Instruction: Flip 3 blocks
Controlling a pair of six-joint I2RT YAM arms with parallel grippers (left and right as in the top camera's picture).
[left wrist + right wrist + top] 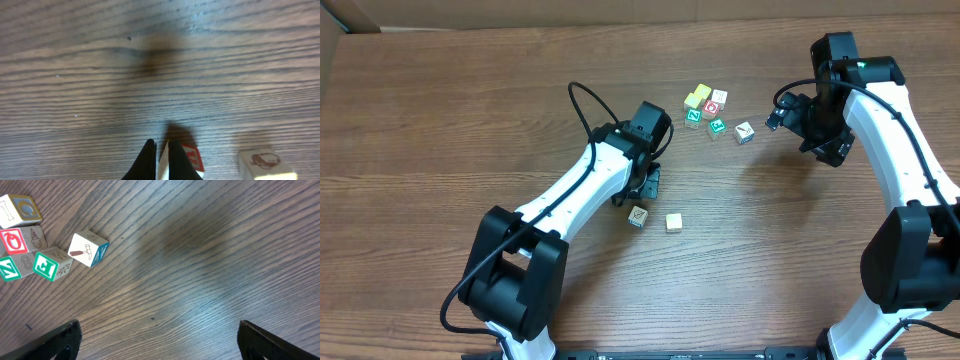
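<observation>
Blocks, wooden alphabet cubes, on brown wood-grain table (pixel 440 120). White cube with blue-edged picture face (pixel 638 216) lies just beside the left gripper (pixel 160 147). Pale cube (pixel 674 222) with brownish picture face sits near it, the two apart. Green-lettered E cube (pixel 50 265) sits in the far cluster, between green Z cube (pixel 9 270) and white hammer-picture cube (pixel 87 249). Left gripper: I read its fingers pinched narrow, tips right at the white cube; contact I cannot tell. Right gripper (pixel 159 337): jaws spread wide, holding nothing, hanging near the cluster.
</observation>
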